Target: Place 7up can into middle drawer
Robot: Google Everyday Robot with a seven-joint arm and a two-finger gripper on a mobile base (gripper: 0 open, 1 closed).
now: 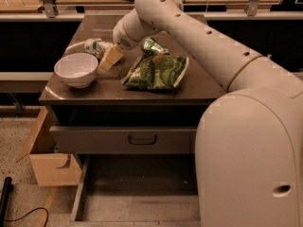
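Note:
The 7up can (pixel 94 46) lies on its side on the cabinet top, behind the white bowl (pixel 75 69). My gripper (pixel 109 58) reaches down from the right and sits right beside the can's right end, close to the bowl's rim. Whether it touches the can does not show. The middle drawer (pixel 137 195) stands pulled out at the bottom of the cabinet, with its grey floor bare.
A green chip bag (pixel 156 72) lies on the top, right of the gripper, with a dark green shiny can (pixel 151 45) behind it. A shut drawer front with a black handle (pixel 142 139) sits above the open drawer. A cardboard box (pixel 49 162) stands on the floor at left.

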